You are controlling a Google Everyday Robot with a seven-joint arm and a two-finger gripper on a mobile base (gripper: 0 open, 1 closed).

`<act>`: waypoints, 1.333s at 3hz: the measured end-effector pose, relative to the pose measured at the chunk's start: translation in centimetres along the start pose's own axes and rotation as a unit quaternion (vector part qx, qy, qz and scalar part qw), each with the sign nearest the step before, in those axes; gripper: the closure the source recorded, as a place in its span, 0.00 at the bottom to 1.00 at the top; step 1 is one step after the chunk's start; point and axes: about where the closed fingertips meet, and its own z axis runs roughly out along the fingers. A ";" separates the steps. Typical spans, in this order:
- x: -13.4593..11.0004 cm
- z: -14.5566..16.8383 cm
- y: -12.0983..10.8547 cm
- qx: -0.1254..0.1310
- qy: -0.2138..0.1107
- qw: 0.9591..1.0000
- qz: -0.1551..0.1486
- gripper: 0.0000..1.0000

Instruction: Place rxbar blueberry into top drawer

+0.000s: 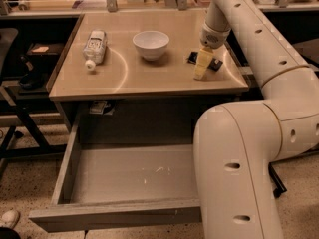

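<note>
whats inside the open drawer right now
Only a small packet at the back left and pale scuffs show on the grey floor of the drawer; its right part is hidden by the robot's arm. The snack bar lies on the table, under the gripper.

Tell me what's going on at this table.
The robot's arm reaches over the right side of the table, with its gripper down at the rxbar blueberry, which lies on the table. Whether it has a hold on the bar cannot be told. The top drawer below stands pulled out, and the bar is not in it yet. A white bowl and a plastic bottle lying on its side sit further left.
</note>
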 end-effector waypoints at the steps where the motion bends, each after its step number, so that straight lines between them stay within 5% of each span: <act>1: 0.0 0.0 0.0 0.000 0.000 1.000 0.000 0.41; 3: 0.0 0.0 0.0 0.000 0.000 1.000 0.000 0.88; 4: -0.1 -0.4 -0.1 0.000 0.000 1.000 0.000 1.00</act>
